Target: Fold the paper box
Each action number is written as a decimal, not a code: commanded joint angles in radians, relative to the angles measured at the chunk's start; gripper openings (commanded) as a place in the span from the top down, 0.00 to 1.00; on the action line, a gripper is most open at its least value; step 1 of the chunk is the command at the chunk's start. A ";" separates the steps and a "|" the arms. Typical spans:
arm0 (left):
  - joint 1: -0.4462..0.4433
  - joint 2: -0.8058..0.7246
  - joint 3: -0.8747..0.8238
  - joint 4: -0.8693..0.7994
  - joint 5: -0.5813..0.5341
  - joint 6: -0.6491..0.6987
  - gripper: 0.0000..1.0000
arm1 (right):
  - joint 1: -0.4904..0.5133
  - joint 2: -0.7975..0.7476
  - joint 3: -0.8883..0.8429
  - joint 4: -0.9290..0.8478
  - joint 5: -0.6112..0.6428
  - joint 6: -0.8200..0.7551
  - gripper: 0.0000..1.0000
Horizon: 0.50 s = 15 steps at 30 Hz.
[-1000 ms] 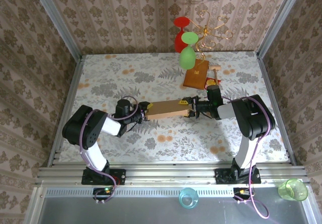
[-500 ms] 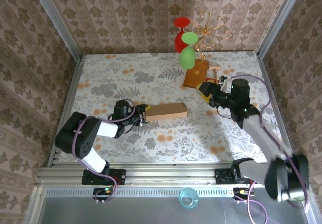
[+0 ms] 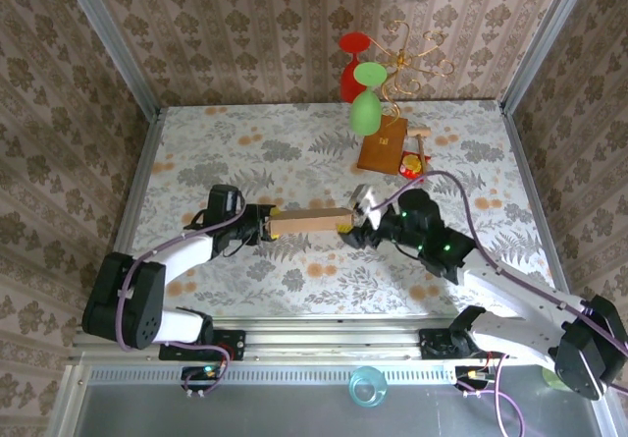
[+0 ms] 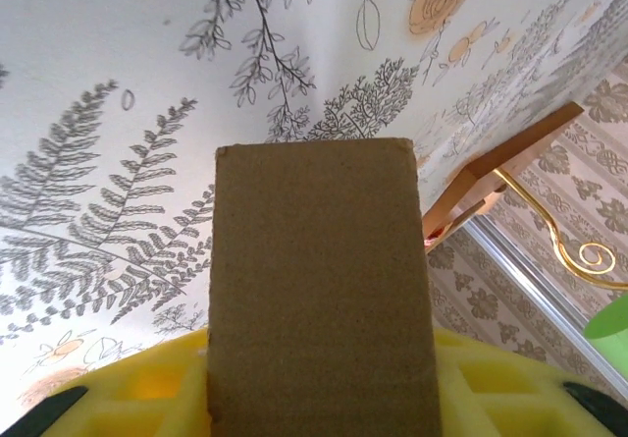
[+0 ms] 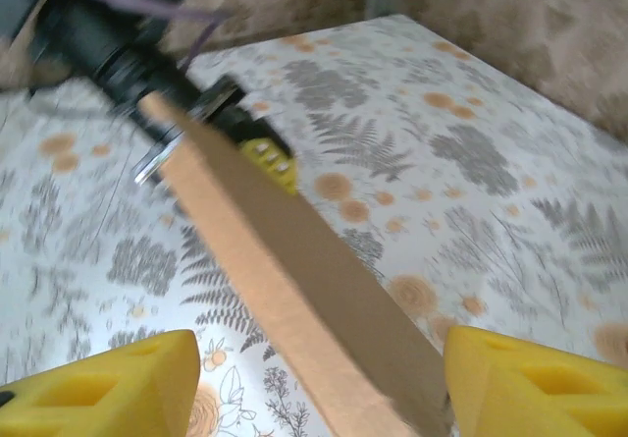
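Over floral tabletop (image 3: pixel 196 152), long brown cardboard paper box (image 3: pixel 309 221), left fingers (image 4: pixel 491 388) pinching one end; right fingers (image 5: pixel 108 383) apart astride it

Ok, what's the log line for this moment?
cardboard box: held by left arm only | left jaws: shut on its left end | right jaws: open, astride its right end

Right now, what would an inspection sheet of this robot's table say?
Surface: floral table, no spills seen.
Job's things: paper box, raised into a long box shape, spanning between both hands.
Clutter: small brown box, goblets, gold stand at far edge; teal cup at near side.
Hands: left hand shut on paper box; right hand open around its other end.
Cables: purple cable looping over right arm.
Surroundings: wallpapered walls, metal frame.
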 commanded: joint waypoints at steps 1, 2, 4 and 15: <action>0.029 -0.006 0.021 -0.245 -0.038 0.059 0.85 | 0.083 0.030 0.039 -0.051 0.121 -0.395 0.29; 0.040 -0.005 0.029 -0.266 -0.037 0.067 0.85 | 0.096 0.048 0.051 -0.061 0.142 -0.441 0.28; 0.062 0.005 0.042 -0.309 -0.028 0.072 0.85 | 0.093 0.082 0.088 -0.087 0.175 -0.475 0.27; 0.169 0.152 0.042 -0.299 0.050 0.028 0.85 | 0.011 0.146 0.148 -0.074 0.154 -0.373 0.35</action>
